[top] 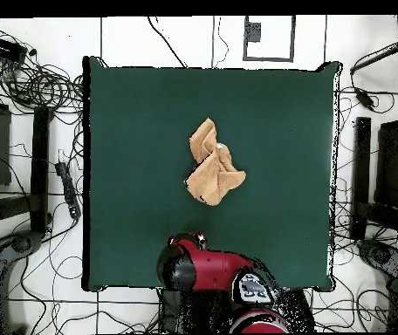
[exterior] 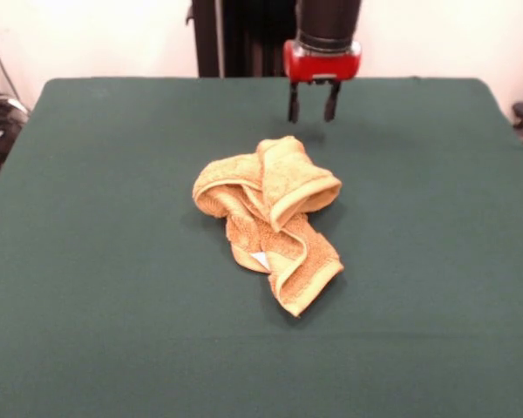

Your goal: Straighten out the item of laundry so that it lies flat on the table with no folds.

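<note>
The towel [exterior: 268,222] is bunched in a loose heap near the middle of the table [exterior: 87,261], lying slightly away from the robot's side in the overhead view. Several layers are rolled over one another: a thick fold is humped up at the far end, and a narrower tongue of cloth is trailed toward the camera in the front view, with a small white label [exterior: 261,259] tucked at its edge. Nothing of it is spread flat, so the straightening is judged to be barely begun.

The gripper [exterior: 313,111] is held above the table just beyond the far end of the heap, clear of the cloth — no part of the towel is touched. Its two dark fingers [exterior: 293,104] are set fully apart with nothing between them. It is probably poised there so that the nearest raised fold can be reached by moving across toward the front camera.

Around the towel only bare green cloth is seen, so pulling a corner outward is hindered by nothing. Cables [top: 37,87] and dark stands [top: 360,166] are kept on the floor, well apart from the work.
</note>
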You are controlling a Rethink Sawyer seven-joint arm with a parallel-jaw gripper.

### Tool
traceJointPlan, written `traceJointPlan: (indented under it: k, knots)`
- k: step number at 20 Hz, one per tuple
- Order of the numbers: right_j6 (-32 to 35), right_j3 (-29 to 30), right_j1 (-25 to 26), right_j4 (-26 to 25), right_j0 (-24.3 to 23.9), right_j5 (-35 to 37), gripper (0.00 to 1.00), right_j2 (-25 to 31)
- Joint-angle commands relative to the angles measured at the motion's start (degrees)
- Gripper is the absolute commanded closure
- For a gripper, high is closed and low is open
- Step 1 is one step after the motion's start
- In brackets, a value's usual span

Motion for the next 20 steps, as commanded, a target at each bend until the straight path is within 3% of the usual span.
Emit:
traceJointPlan:
  k: [1, 3, 8, 14, 20]
  knots:
    - [9.55, 1.26, -3.63, 2.50, 2.34, 8.86, 0.00, -3.74]
    - [8.71, 0.58, -4.32, 2.20, 1.85, 10.08, 0.00, -3.73]
    - [8.96, -8.00, 3.65, 4.13, 2.18, 8.83, 0.00, -1.64]
    - [8.47, -15.53, 7.32, 6.09, 1.89, 11.49, 0.00, 1.54]
    - [12.33, -20.80, 13.24, 10.87, 5.33, 7.69, 0.00, 2.53]
